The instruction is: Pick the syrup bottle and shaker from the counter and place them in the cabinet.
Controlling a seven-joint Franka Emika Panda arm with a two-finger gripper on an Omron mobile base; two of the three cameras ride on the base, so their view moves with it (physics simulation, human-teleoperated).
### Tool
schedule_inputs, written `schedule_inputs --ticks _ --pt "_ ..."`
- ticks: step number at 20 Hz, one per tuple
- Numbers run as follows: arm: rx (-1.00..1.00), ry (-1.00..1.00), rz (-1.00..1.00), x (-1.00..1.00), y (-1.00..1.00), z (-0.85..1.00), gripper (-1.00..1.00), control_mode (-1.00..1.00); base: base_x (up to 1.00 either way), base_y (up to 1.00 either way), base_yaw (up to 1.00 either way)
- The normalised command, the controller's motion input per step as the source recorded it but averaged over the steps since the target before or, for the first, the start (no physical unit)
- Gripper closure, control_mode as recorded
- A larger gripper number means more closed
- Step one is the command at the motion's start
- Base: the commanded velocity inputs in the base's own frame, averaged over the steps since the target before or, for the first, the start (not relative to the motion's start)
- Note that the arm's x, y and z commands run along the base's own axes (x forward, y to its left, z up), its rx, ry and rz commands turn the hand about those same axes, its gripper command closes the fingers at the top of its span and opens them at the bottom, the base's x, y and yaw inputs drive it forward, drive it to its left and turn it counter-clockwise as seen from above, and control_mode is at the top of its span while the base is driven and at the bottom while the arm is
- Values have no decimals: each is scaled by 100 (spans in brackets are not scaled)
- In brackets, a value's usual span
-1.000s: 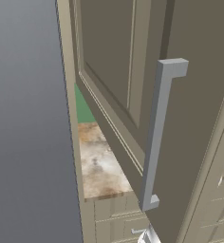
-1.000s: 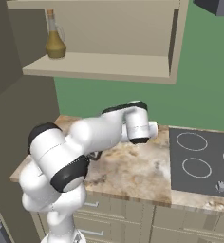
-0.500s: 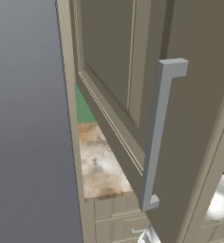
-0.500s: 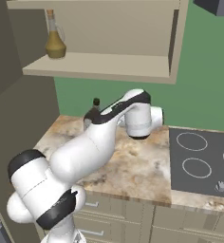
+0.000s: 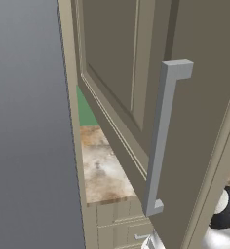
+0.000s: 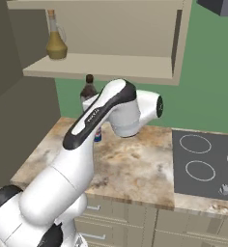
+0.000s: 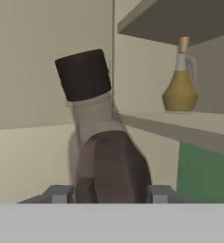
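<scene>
Gripper (image 7: pixel 107 192) clamped on dark-capped bottle (image 7: pixel 102 142), arm raised before cabinet (image 6: pixel 106 67) shelf.

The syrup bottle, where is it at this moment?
In the right base view the syrup bottle is above the counter, just under the cabinet shelf, behind the arm. The hand view shows it between the tool fingers.
</scene>
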Motion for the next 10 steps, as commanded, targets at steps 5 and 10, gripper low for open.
schedule_inputs --ticks 5,10 --pt "-1 -6 -26 -15 0 99 100 -100 0 0 0" --pt "-5 -1 -24 -2 11 94 100 -100 0 0 0"
